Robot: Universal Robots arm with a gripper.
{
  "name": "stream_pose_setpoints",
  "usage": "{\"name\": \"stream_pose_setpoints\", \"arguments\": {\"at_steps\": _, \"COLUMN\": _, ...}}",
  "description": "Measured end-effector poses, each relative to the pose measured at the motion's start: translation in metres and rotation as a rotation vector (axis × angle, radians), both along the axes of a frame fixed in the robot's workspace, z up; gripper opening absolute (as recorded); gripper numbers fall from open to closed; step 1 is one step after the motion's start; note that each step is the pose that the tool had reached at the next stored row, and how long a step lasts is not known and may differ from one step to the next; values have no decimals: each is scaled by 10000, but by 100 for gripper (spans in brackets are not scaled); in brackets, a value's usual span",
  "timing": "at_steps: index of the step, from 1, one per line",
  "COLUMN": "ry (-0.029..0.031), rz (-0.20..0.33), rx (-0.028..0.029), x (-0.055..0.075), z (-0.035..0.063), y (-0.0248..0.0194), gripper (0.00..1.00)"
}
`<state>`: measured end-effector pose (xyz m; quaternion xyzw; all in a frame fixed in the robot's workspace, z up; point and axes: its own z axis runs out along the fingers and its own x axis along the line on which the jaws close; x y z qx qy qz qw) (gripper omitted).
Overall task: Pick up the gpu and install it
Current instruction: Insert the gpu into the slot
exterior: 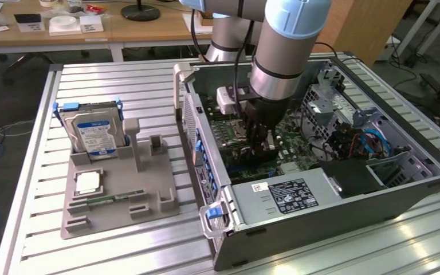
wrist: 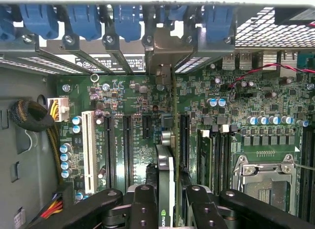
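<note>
My gripper point(exterior: 262, 144) reaches down inside the open computer case point(exterior: 403, 189), just above the green motherboard point(exterior: 297, 143). In the wrist view the gripper point(wrist: 167, 209) is shut on the gpu point(wrist: 165, 175), which I see edge-on as a thin dark card between the black fingers point(wrist: 142, 204). The card stands upright on the motherboard point(wrist: 246, 106), in line with the black expansion slots point(wrist: 127, 145). Its silver end bracket point(wrist: 162, 54) sits against the case's rear slot openings, below the blue latches point(wrist: 83, 19). In the exterior view the arm hides most of the card.
A grey holder point(exterior: 121, 195) on the slatted table to the exterior view's left carries a silver hard drive with a blue label point(exterior: 90, 134), a small chip point(exterior: 87, 182) and a narrow green stick point(exterior: 109, 199). Inside the case are a power supply point(exterior: 297, 197), drive cage point(exterior: 338, 109) and cables point(wrist: 34, 115).
</note>
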<state>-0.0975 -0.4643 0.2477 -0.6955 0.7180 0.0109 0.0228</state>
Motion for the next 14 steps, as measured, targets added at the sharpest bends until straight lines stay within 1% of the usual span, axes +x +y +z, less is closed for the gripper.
{"name": "stream_pose_setpoints", "arguments": {"at_steps": 14, "ry": 2, "rz": 2, "rx": 5, "x": -13, "z": -17, "y": 2, "gripper": 27}}
